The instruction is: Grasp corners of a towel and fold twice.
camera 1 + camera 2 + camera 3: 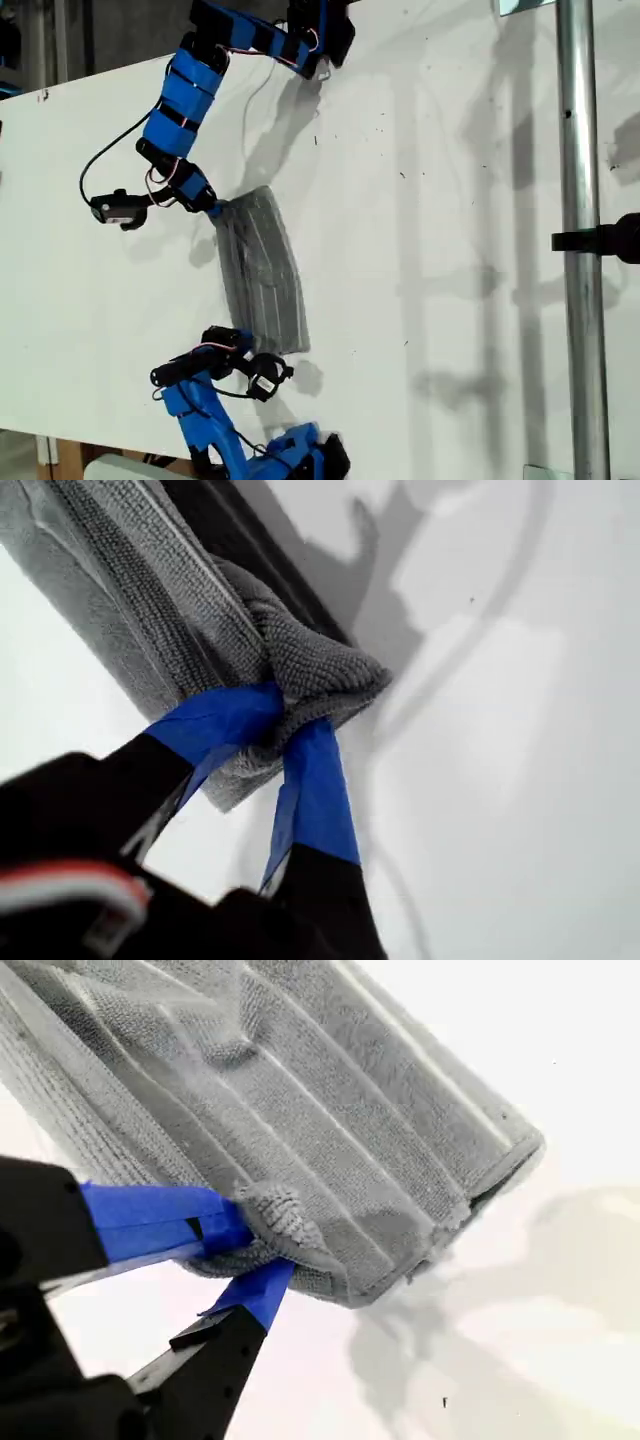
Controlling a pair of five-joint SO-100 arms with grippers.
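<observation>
Grey striped towel (262,270) lies folded, seemingly 2 layers; both tools clamp its bunched corners.

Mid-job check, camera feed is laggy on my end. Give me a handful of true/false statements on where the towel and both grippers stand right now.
1. The towel lies on the white table as a narrow folded strip. True.
2. My first gripper is open and clear of the cloth. False: it is shut on a bunched corner of the towel.
3. My second gripper pinches the towel's edge. True.
4. In the exterior view, both arms work at the same end of the towel. False: one is at the strip's upper end, the other at its lower end.
5. The towel is plain, without stripes. False: thin pale parallel stripes run along it.
</observation>
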